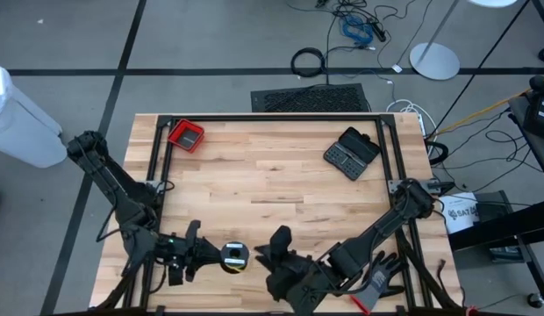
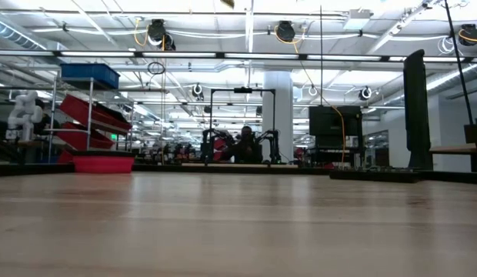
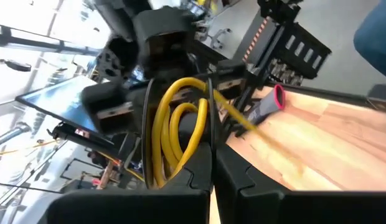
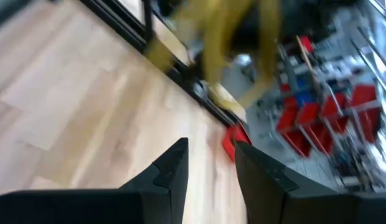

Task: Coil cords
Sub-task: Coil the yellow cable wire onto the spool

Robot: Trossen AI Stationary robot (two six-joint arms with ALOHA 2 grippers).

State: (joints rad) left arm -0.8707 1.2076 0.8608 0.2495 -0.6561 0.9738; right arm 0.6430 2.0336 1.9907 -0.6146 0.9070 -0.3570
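Note:
The yellow cord (image 3: 171, 124) is wound into a small coil on a black spool. The coil shows in the high view (image 1: 233, 256) near the table's near edge. My left gripper (image 1: 207, 255) is shut on this spool, as its wrist view (image 3: 208, 163) also shows. My right gripper (image 1: 274, 254) stands just right of the coil, open and empty, with a clear gap between its fingers (image 4: 211, 155). The blurred yellow cord (image 4: 225, 37) lies ahead of it. The grey-black glove (image 1: 379, 281) lies on the table by the right arm. My left gripper pinches the spool between its two fingers at the rim nearest it (image 3: 188, 157). The fingers come about level from the table's left side. The coil stands out beyond the fingertips; whether it rests on the table I cannot tell.
A red bin (image 1: 186, 135) stands at the far left of the table and an open black case (image 1: 351, 154) at the far right. The black frame rails (image 1: 158, 175) run along the table's sides. The bare wood (image 1: 272, 175) lies between them.

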